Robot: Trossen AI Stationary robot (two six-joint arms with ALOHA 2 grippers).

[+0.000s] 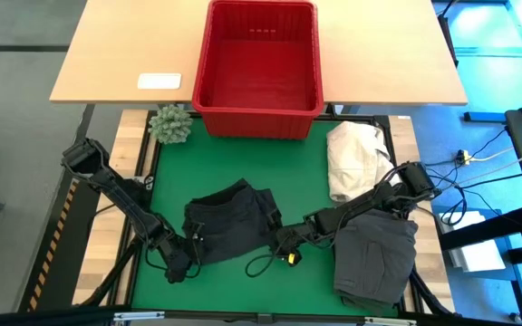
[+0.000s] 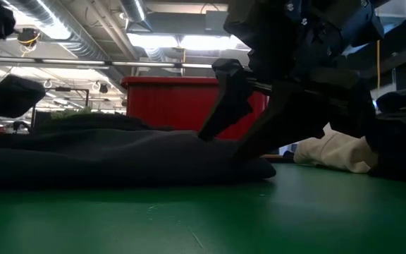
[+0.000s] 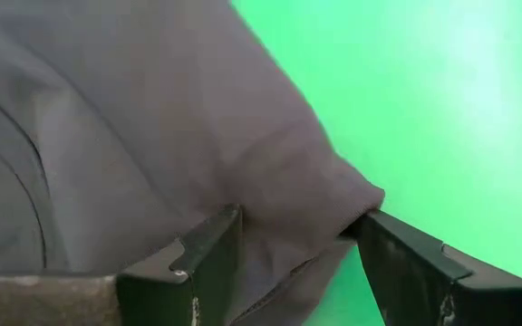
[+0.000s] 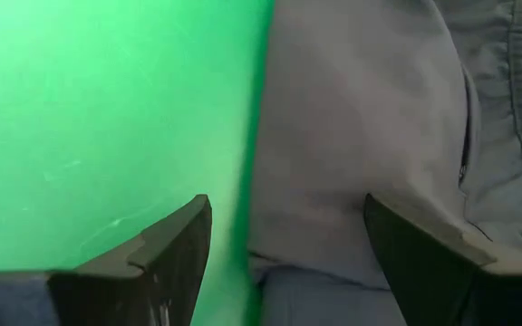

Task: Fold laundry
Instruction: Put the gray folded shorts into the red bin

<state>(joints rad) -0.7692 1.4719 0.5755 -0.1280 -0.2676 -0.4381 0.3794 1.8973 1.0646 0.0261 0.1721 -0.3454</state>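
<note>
A dark garment (image 1: 229,225) lies spread and rumpled in the middle of the green mat (image 1: 243,163). My left gripper (image 1: 191,239) is down at its near left corner, open, with the corner (image 3: 333,195) between the fingers. My right gripper (image 1: 277,237) is at the garment's right edge (image 4: 261,181), open wide, with one finger over the mat and the other over the cloth. A second dark grey garment (image 1: 374,258) lies folded at the mat's near right, under the right arm. My left gripper straddles the garment's near left corner (image 3: 333,195), slanting down from the near left. One finger (image 3: 207,258) stands on the cloth and the other (image 3: 406,263) is at the corner's edge. The cloth lies flat on the mat. My right gripper slants down onto the garment's right end (image 2: 249,166). Its fingertips (image 2: 217,120) reach the cloth's top in the low view, but I cannot tell whether they touch it. The cloth lies flat and unlifted.
A red basket (image 1: 259,68) stands at the far side, half on the wooden table (image 1: 116,54). A cream-white cloth heap (image 1: 356,158) lies at the mat's far right. A small green plant (image 1: 170,124) sits at the far left corner. Bare mat lies beyond the garment.
</note>
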